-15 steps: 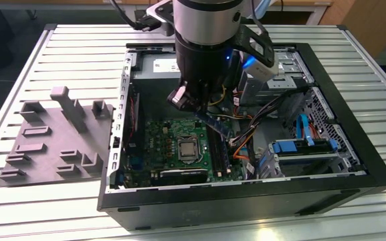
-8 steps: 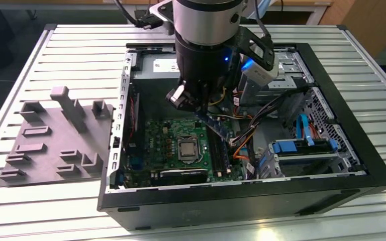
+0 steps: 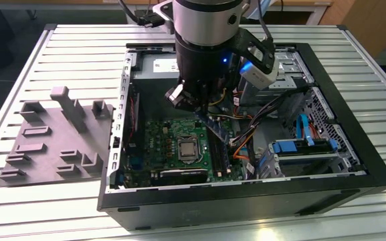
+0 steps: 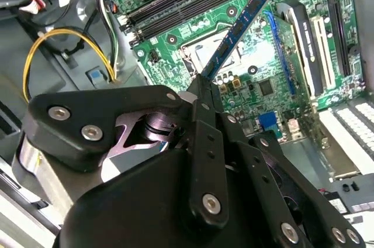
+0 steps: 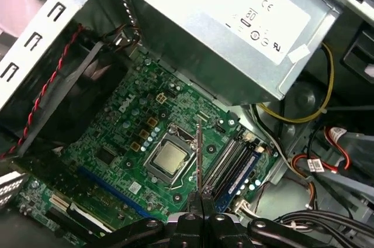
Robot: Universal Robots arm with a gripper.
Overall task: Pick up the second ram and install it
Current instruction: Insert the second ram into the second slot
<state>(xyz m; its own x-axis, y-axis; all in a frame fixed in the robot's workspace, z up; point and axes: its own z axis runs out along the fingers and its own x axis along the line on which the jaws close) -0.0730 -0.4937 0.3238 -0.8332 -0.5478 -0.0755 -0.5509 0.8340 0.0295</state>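
Observation:
My gripper [image 3: 202, 111] is shut on the second ram [image 3: 214, 128], a long narrow dark stick that hangs tilted inside the open computer case. The stick sits above the green motherboard [image 3: 159, 145], over the strip between the silver central chip [image 3: 187, 149] and the memory slots [image 3: 220, 156], not touching them. In the second wrist view the gripper [image 4: 203, 87] pinches one end of the ram [image 4: 236, 28], whose free end points toward the slots [image 4: 181, 3]. Seen edge-on in the first wrist view, the ram [image 5: 198, 160] rises from the gripper [image 5: 199, 200] beside the slots [image 5: 231, 166].
The black case wall [image 3: 247, 198] rings the board. A grey power supply [image 5: 234, 20] lies at the back, loose cables [image 3: 247, 135] and a drive bay with blue parts [image 3: 300, 148] toward the exterior view's right. A grey plastic tray [image 3: 45, 150] with upright posts lies outside on the slatted table [image 3: 32, 211].

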